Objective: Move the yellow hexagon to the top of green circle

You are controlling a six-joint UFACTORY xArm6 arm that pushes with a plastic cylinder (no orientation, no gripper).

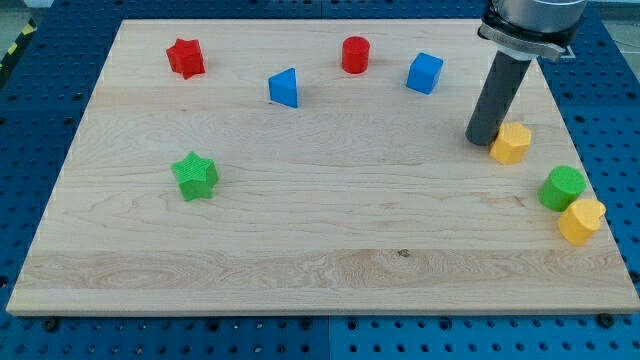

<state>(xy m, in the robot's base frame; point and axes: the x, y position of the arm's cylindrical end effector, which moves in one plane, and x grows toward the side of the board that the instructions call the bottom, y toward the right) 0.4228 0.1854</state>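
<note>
The yellow hexagon (511,143) lies near the board's right edge. The green circle (562,187) sits below it and to its right, with a small gap between them. My tip (482,139) rests on the board, touching or nearly touching the hexagon's left side. The rod rises from there toward the view's top right.
A second yellow block (581,220) touches the green circle's lower right, at the board's right edge. A green star (195,176) lies at the left. Along the top are a red star (186,58), a blue triangle (284,88), a red cylinder (355,54) and a blue cube (424,73).
</note>
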